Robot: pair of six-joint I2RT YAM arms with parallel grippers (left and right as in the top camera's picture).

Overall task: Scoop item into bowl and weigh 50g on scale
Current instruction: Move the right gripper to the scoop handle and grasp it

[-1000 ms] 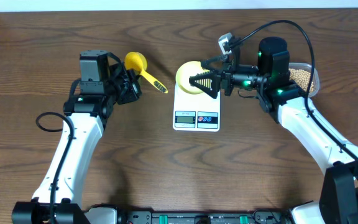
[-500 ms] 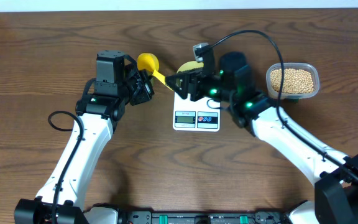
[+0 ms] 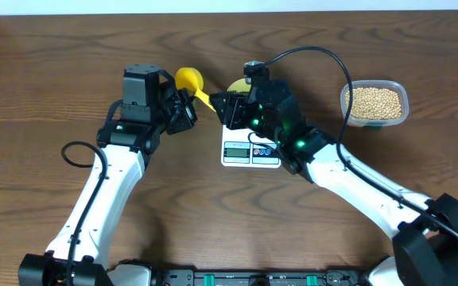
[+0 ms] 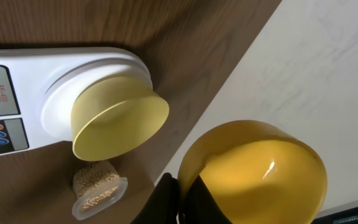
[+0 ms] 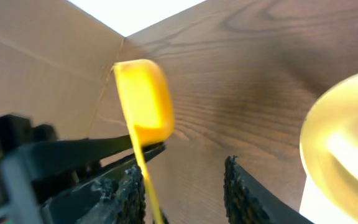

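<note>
My left gripper (image 3: 187, 100) (image 4: 178, 188) is shut on the yellow scoop (image 3: 189, 79) (image 4: 260, 171) close to its cup, holding it above the table. The scoop's thin handle (image 5: 145, 180) runs between the fingers of my right gripper (image 3: 218, 106) (image 5: 182, 168), next to the left finger (image 5: 129, 193); those jaws still stand apart. The pale-yellow bowl (image 4: 120, 118) (image 5: 347, 143) sits empty on the white scale (image 3: 251, 151) (image 4: 17, 87); overhead my right arm covers most of the bowl (image 3: 238, 85). The item, tan beans (image 3: 374, 102) (image 4: 95, 179), fills a clear tub.
The clear tub (image 3: 345, 100) stands at the back right, away from both grippers. A pale wall (image 4: 316, 68) borders the table's far edge just behind the scoop. My right arm (image 3: 348, 171) stretches across the scale's right side.
My right arm has swung left from beside the tub, across the bowl, to the scoop's handle, its jaws narrowing. The left arm carried the scoop slightly right, then held still.
</note>
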